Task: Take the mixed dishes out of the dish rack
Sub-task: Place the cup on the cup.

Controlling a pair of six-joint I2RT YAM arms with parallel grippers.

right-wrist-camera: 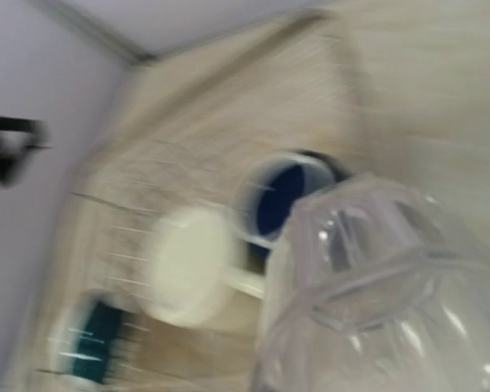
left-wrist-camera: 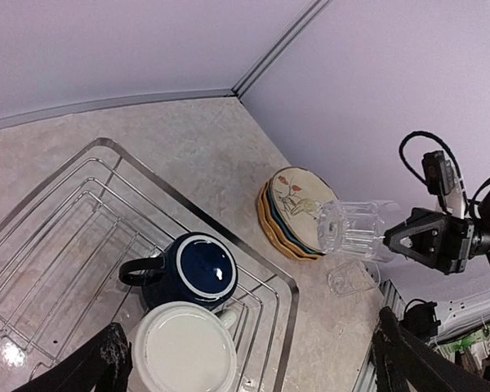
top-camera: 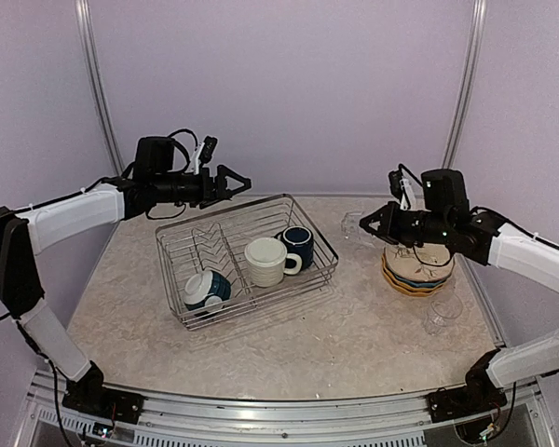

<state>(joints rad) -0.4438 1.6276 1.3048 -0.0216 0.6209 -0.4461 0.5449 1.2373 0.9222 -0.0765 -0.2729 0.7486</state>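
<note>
The dish rack [top-camera: 222, 214] sits mid-table and holds a teal-and-white bowl [top-camera: 206, 289], a cream mug [top-camera: 265, 261] and a navy mug [top-camera: 298, 244]. My left gripper [top-camera: 238, 182] hovers open above the rack's back edge with nothing in it; in its wrist view the two mugs [left-wrist-camera: 188, 269] lie between its fingers [left-wrist-camera: 106, 359]. Between rack and plate stack, my right gripper [top-camera: 371, 222] is shut on a clear glass [left-wrist-camera: 355, 229], held sideways in the air. That glass [right-wrist-camera: 376, 286] fills the lower right of the blurred right wrist view.
A stack of plates [top-camera: 415, 270], the cream bird-pattern one on top [left-wrist-camera: 298, 204], rests on the table at the right. A second clear glass [top-camera: 443, 312] stands in front of the stack, near the right edge. Walls close the back and sides.
</note>
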